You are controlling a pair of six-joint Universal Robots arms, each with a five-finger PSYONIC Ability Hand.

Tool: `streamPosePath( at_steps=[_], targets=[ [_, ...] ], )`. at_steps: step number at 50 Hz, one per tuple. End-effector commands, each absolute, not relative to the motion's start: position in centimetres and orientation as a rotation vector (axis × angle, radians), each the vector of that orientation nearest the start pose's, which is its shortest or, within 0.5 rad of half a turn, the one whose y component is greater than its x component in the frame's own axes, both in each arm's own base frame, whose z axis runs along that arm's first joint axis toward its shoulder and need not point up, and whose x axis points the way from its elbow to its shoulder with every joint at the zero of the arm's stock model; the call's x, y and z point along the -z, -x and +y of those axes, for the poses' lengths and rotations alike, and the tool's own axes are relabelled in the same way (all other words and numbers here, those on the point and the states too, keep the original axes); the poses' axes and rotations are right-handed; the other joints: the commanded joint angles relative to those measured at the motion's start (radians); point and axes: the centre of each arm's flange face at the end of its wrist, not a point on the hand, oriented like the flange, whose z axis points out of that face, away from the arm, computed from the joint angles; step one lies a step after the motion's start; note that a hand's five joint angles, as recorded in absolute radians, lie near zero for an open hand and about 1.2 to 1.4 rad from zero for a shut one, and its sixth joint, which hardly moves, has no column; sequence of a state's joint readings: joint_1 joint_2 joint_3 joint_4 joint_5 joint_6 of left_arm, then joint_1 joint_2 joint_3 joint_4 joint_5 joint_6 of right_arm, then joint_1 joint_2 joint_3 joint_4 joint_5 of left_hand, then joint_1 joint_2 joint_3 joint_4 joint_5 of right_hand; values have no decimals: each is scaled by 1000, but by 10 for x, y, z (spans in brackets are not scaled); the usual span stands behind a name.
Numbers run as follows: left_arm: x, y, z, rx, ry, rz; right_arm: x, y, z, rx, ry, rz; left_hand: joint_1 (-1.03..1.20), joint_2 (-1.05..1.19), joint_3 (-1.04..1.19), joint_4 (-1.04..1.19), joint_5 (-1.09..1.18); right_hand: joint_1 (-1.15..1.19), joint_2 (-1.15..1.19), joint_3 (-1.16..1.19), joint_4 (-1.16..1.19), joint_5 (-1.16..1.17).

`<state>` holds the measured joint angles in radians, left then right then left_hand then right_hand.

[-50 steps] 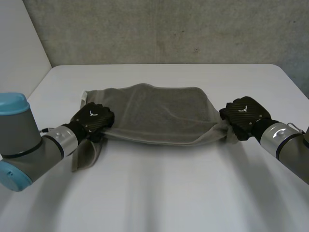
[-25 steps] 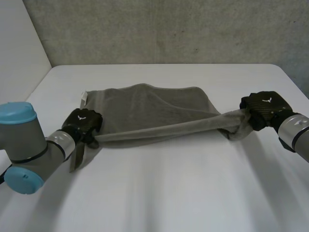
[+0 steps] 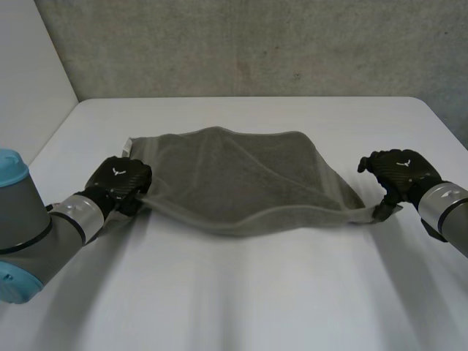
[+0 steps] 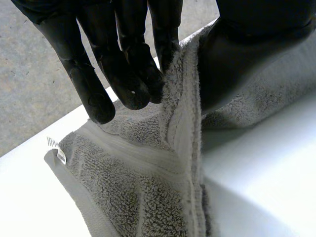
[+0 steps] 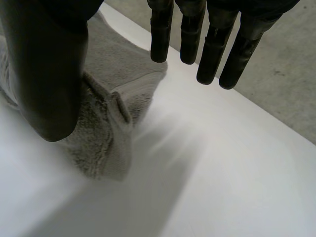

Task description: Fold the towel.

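Lying spread on a smooth white surface (image 3: 241, 292), a grey terry towel (image 3: 234, 175) showed looped pile and soft folds. The black left hand (image 3: 121, 179) had fingers (image 4: 133, 74) and thumb (image 4: 242, 44) clamped on the towel's raised hemmed edge. The black right hand (image 3: 398, 168) held straight fingers apart, with the towel's crumpled near right corner loose beside its thumb.

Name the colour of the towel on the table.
The towel is plain grey, unpatterned; the head view shows it best.
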<state>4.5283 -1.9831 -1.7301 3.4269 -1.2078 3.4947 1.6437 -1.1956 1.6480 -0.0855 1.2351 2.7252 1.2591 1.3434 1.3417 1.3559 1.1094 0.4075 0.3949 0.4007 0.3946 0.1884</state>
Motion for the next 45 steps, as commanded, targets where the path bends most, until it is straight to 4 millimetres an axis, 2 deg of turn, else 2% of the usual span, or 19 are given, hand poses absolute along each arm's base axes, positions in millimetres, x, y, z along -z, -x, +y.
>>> streamPosePath(
  at_steps=[1, 9, 15, 20, 21, 26, 29, 30, 31, 33, 34, 36, 37, 38, 39, 41, 42, 44, 45],
  targets=[
    [-153, 222, -300, 2004, -1046, 2441, -172, -191, -313, 1719, 904, 2347, 137, 53, 55, 40, 112, -41, -28, -34, -28, 4],
    [-154, 221, -302, 2005, -1040, 2439, -157, -193, -312, 1643, 918, 2379, 137, 53, 55, 40, 112, -29, -16, -22, -16, 16],
    [-154, 221, -303, 2006, -1034, 2439, -154, -194, -311, 1619, 925, 2388, 137, 53, 55, 40, 112, 309, 321, 315, 322, 353],
    [-154, 220, -304, 2005, -1029, 2435, -153, -194, -307, 1592, 933, 2396, 137, 53, 55, 40, 112, 773, 785, 779, 785, 817],
    [-154, 220, -305, 2007, -1027, 2434, -156, -195, -306, 1584, 938, 2391, 137, 53, 55, 40, 112, 987, 999, 993, 999, 1031],
    [-160, 212, -314, 2012, -996, 2418, -170, -196, -303, 1569, 948, 2378, 137, 53, 55, 40, 112, 989, 1001, 996, 1002, 1033],
    [-172, 209, -319, 2016, -980, 2411, -199, -198, -302, 1622, 967, 2320, 137, 53, 55, 40, 112, 989, 1001, 996, 1002, 1033],
    [-184, 210, -318, 2019, -980, 2411, -220, -200, -301, 1664, 972, 2269, 137, 53, 55, 40, 112, 989, 1001, 996, 1002, 1033],
    [-184, 210, -318, 2019, -980, 2411, -220, -200, -301, 1664, 972, 2269, 137, 53, 55, 40, 112, 989, 1001, 996, 1002, 1033],
    [-230, 209, -311, 2097, -979, 2339, -276, -201, -298, 1810, 975, 2140, 137, 53, 55, 40, 112, 989, 1001, 996, 1002, 1033],
    [-230, 209, -311, 2098, -979, 2338, -276, -201, -298, 1811, 975, 2139, 137, 53, 55, 40, 112, 989, 1001, 996, 1002, 1033],
    [-282, 211, -302, 2234, -1001, 2201, -337, -201, -291, 1993, 951, 1990, 137, 53, 55, 40, 112, 989, 1001, 996, 1002, 1033],
    [-282, 211, -302, 2235, -1002, 2200, -337, -201, -291, 1994, 951, 1990, 137, 53, 55, 40, 112, 989, 1001, 996, 1002, 1033],
    [-309, 213, -296, 2319, -1013, 2106, -366, -201, -288, 2076, 925, 1916, 137, 53, 55, 40, 112, 989, 1001, 996, 1002, 1033],
    [-310, 213, -296, 2320, -1013, 2106, -366, -201, -288, 2077, 925, 1915, 137, 53, 55, 40, 112, 989, 1001, 996, 1002, 1033],
    [-362, 213, -282, 2476, -1008, 1920, -412, -200, -278, 2186, 886, 1799, 137, 53, 55, 40, 112, 989, 1001, 996, 1002, 1033],
    [-362, 213, -282, 2477, -1008, 1919, -412, -200, -278, 2187, 885, 1798, 137, 53, 55, 40, 112, 989, 1001, 996, 1002, 1033],
    [-402, 210, -271, 2597, -957, 1807, -437, -198, -274, 2230, 875, 1752, 137, 53, 55, 40, 112, 989, 1001, 996, 1002, 1033],
    [-402, 209, -271, 2597, -957, 1806, -437, -198, -274, 2230, 875, 1751, 137, 53, 55, 40, 112, 989, 1001, 996, 1002, 1033]
  ],
)
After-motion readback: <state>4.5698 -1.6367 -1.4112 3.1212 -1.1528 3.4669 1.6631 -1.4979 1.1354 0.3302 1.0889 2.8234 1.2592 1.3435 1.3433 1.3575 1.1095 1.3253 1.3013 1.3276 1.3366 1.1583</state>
